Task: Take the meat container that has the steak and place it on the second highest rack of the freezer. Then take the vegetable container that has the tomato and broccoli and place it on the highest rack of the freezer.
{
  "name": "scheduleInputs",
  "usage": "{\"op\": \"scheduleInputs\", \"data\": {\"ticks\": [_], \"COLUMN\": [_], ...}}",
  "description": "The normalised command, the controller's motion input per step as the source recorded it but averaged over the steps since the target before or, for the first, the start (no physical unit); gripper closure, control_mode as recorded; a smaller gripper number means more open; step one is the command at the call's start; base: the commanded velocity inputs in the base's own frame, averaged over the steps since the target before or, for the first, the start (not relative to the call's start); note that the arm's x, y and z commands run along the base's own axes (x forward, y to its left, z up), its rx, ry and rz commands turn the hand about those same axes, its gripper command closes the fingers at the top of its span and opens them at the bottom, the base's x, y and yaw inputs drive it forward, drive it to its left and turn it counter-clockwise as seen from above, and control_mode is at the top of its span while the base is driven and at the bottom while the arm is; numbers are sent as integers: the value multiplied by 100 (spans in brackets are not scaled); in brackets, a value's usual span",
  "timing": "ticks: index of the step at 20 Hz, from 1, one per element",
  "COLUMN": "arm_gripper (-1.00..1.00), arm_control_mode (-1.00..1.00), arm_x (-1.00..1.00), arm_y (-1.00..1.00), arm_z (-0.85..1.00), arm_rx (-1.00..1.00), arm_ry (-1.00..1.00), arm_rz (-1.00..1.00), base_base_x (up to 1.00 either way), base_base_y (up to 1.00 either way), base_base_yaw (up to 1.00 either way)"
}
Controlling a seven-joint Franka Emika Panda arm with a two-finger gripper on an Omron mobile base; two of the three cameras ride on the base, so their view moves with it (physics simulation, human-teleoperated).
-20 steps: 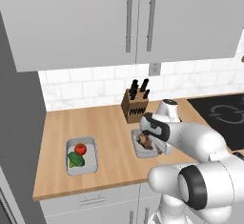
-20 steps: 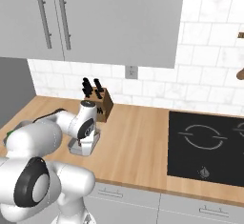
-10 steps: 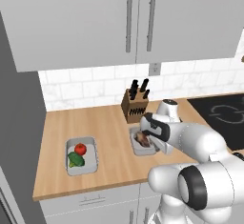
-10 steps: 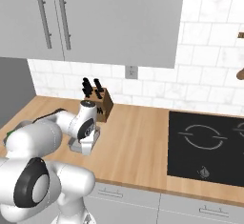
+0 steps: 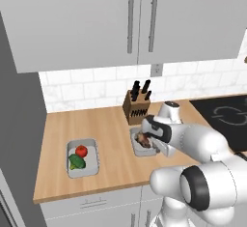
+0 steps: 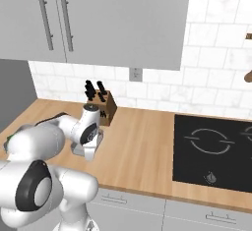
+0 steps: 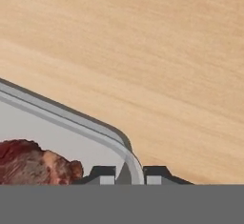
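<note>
1. The end effector (image 7: 128,173) is closed on the rim of the meat container (image 7: 71,123).
2. That container, with the steak (image 5: 144,139) inside, sits on the counter (image 5: 111,124) near the knife block (image 5: 137,106).
3. The grip is only on a thin corner, so the tray could tip or slip when lifted.
4. The steak could then slide out.
</note>
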Motion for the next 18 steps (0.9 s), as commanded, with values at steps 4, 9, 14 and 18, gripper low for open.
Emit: {"op": "scheduleInputs", "data": {"ticks": [4,9,14,18], "arm_gripper": [100,100,100,100], "arm_control_mode": [-100,-100,-100,-100], "arm_x": [0,0,-6,-14], "arm_y": [11,9,0,0], "arm_z": [-77,-55,16,65], "arm_rx": [-6,-5,0,0], "arm_ry": [0,0,-1,-1], "arm_rz": [0,0,0,0], "base_base_x": [0,0,0,0], "base_base_y": [0,0,0,0], "base_base_yaw": [0,0,0,0]}}
